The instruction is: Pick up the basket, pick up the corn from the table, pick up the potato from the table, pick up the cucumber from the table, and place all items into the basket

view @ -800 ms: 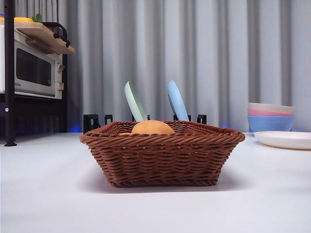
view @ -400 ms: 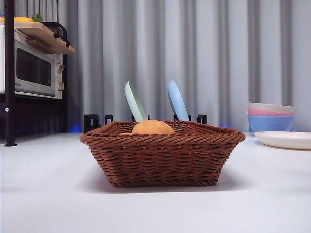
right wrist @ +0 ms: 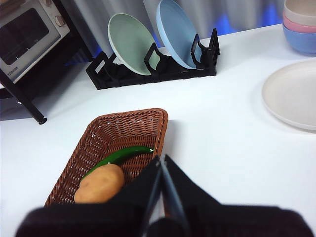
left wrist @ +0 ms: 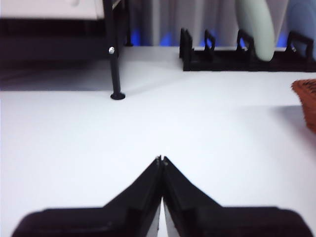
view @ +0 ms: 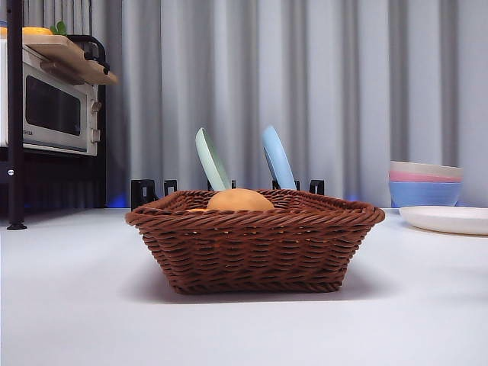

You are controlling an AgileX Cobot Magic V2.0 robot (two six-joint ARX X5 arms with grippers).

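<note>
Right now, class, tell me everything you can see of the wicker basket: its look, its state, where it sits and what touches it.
The basket is dark-brown woven wicker, wide and shallow, with flared sides and a braided rim. It sits flat and upright on the white table, in front of the plate rack. Inside lie the tan potato and the green cucumber, side by side. No gripper touches it; the right gripper hovers shut above its edge.

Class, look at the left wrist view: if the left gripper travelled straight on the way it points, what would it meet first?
Probably nothing soon: bare table lies ahead of the shut left gripper. Farther on, the plate rack seems nearest its line, though depth is unclear.
</note>
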